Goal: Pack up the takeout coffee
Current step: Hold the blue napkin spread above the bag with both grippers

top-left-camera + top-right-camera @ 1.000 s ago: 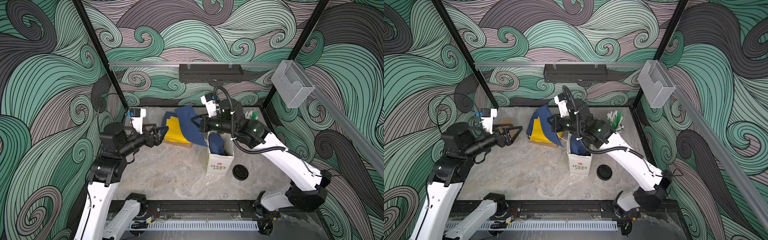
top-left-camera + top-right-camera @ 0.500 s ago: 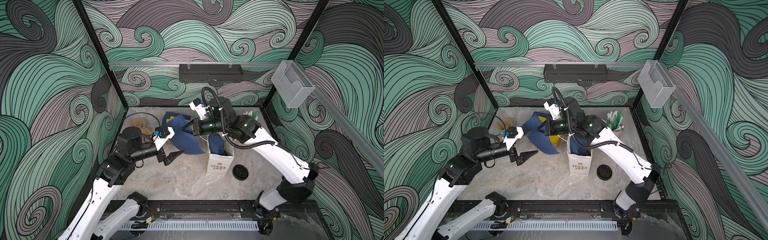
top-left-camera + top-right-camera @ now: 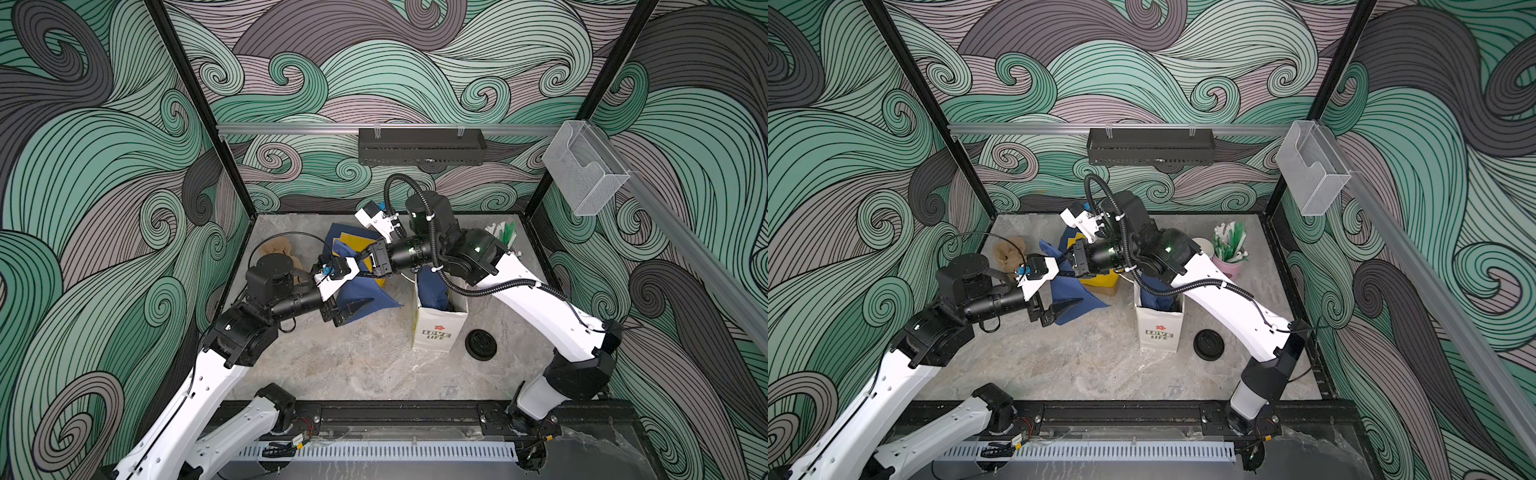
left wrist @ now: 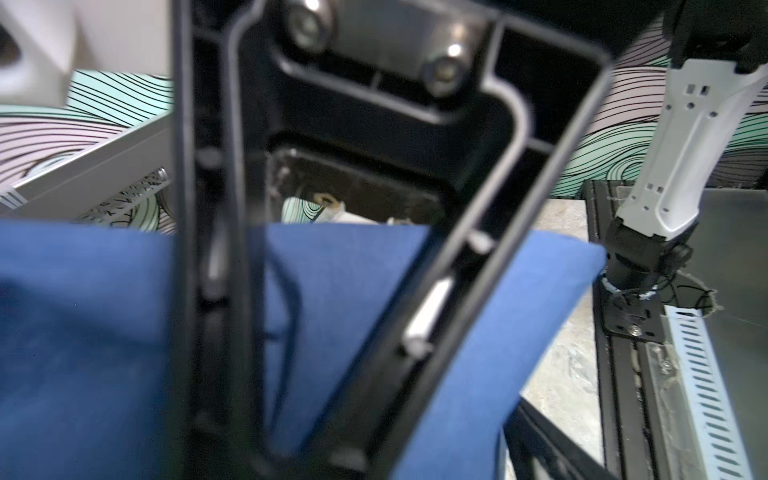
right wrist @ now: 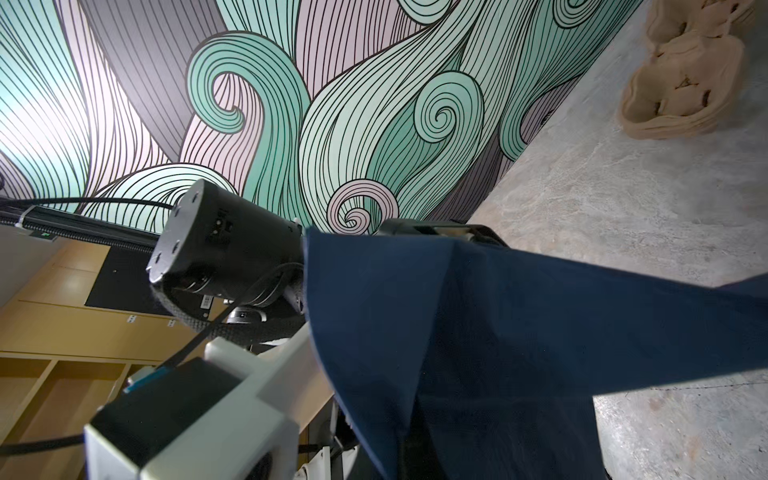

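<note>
The takeout coffee is hidden in every view. My right gripper [image 3: 365,268] [image 3: 1068,266] hangs over the middle back of the table, shut on a blue cloth [image 3: 361,293] [image 3: 1075,297] [image 5: 519,332] that drapes from it and covers its jaws in the right wrist view. My left gripper [image 3: 356,291] [image 3: 1064,293] is open, its fingers [image 4: 449,266] straddling the cloth's [image 4: 498,311] lower edge from the left. A white paper bag [image 3: 436,328] [image 3: 1160,328] stands upright in the middle, with more blue cloth in its mouth.
A loose black lid [image 3: 481,343] [image 3: 1209,344] lies right of the bag. A pink cup of stirrers [image 3: 1229,253] and a lidless cream cup [image 3: 1200,245] stand back right. Tan pulp cup carriers [image 3: 1009,253] [image 5: 681,83] lie back left. A yellow item [image 3: 1100,278] sits under the cloth.
My left arm swung in from the left wall to the middle, bringing its open jaws around the cloth. My right gripper carried the cloth leftward, away from the bag.
</note>
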Robot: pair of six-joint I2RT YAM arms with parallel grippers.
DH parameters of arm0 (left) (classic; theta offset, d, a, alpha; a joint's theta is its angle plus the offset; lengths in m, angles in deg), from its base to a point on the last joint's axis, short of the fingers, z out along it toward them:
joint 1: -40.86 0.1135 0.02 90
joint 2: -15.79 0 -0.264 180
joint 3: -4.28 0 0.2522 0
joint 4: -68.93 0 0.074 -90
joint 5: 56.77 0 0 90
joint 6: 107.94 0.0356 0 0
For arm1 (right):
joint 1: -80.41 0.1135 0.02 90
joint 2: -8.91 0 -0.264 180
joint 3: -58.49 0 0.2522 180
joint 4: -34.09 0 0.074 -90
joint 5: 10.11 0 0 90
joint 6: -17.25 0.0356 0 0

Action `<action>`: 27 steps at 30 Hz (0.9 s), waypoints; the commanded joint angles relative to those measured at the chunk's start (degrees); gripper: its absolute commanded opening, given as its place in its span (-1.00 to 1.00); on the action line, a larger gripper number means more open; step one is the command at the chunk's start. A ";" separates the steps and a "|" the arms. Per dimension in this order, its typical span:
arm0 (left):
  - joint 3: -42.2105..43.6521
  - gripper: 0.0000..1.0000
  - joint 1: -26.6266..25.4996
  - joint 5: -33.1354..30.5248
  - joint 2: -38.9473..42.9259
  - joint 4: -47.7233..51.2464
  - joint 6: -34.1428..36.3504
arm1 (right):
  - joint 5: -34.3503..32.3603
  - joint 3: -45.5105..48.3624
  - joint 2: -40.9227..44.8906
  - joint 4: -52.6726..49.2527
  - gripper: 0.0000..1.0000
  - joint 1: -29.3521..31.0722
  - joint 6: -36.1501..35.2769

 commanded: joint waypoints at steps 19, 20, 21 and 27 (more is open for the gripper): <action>0.93 -1.00 -0.30 0.33 0.02 -5.13 -49.37 | -36.64 -1.74 13.86 -22.68 0.29 1.68 -32.71; 0.37 -1.00 -0.30 2.56 -1.17 -5.51 -53.37 | -37.94 -1.39 14.14 -23.98 0.33 3.20 -36.28; -0.19 -1.00 -0.34 6.02 -2.24 -6.36 -56.02 | -38.36 -0.94 14.14 -25.07 0.37 4.34 -38.72; -0.35 -1.00 -0.63 18.10 -1.95 -13.75 -56.09 | -28.26 0.30 12.85 -26.03 0.56 4.59 -38.32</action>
